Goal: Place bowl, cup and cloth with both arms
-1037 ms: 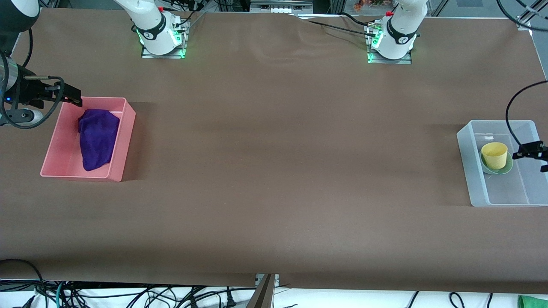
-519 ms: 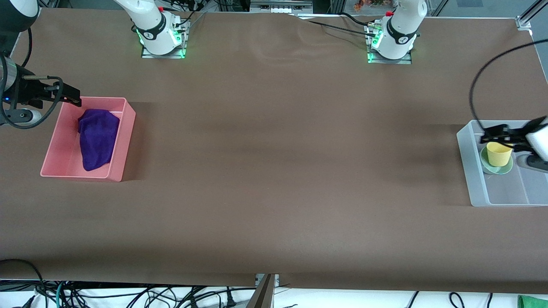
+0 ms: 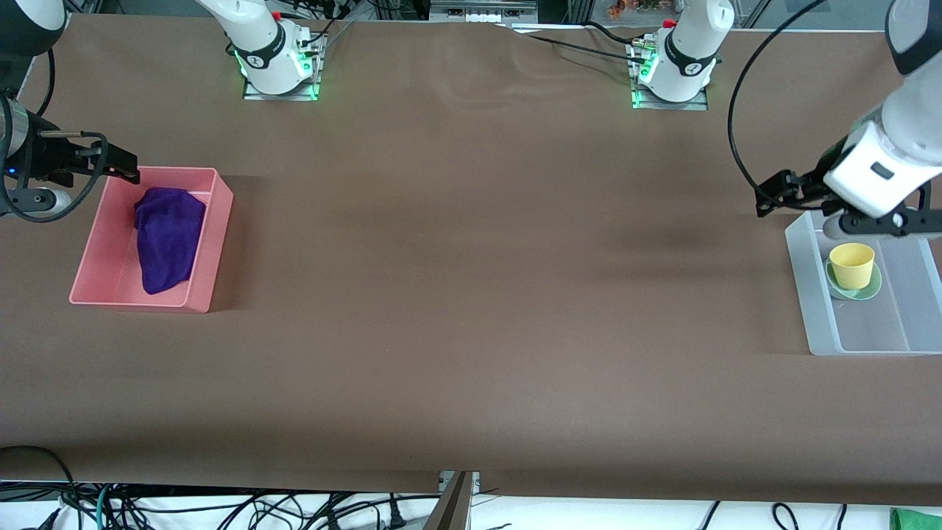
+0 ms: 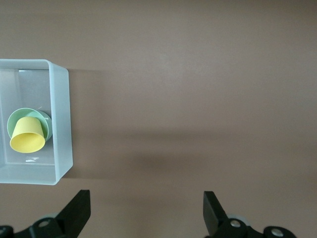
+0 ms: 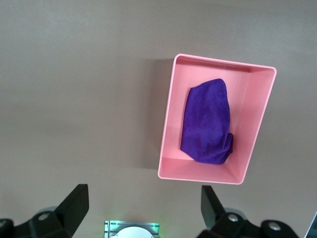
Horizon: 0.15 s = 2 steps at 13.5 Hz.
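Observation:
The yellow cup stands upright in the mint-green bowl inside a clear plastic bin at the left arm's end of the table. My left gripper is open and empty, up in the air over the bin's edge and the table beside it. In the left wrist view my left gripper is spread wide, with the cup, bowl and bin apart from it. The purple cloth lies in a pink bin. My right gripper waits open by that bin's corner; its wrist view shows the cloth.
The pink bin sits at the right arm's end of the brown table. The two arm bases with green lights stand along the table's edge farthest from the front camera. Cables hang below the nearest edge.
My left gripper has risen from around the cup in the clear bin and moved off over the bin's edge. The cup and bowl stay in the bin. The right arm has not moved.

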Motion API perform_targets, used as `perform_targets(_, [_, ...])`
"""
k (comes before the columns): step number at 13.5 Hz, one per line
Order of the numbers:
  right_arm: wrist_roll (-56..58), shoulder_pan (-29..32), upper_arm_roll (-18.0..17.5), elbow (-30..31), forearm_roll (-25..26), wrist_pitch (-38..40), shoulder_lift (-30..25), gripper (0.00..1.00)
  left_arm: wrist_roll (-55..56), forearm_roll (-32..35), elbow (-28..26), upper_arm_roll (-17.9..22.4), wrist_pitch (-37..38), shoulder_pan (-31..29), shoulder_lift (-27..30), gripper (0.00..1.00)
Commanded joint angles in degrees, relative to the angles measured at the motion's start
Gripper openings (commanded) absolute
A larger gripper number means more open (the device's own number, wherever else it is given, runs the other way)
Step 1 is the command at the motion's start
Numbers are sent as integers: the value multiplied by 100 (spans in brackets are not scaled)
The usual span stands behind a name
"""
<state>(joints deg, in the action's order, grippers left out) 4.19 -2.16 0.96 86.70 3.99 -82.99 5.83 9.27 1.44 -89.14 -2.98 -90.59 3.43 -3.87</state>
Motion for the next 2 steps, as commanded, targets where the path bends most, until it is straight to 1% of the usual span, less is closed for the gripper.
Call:
perform_targets(1, [-23, 40, 1, -144, -118, 28, 68, 100, 57, -293, -586, 166, -152, 97, 553, 100])
perform_targets(2, [-23, 40, 1, -135, -118, 28, 68, 100, 31, -311, -647, 166, -21, 88, 571, 100])
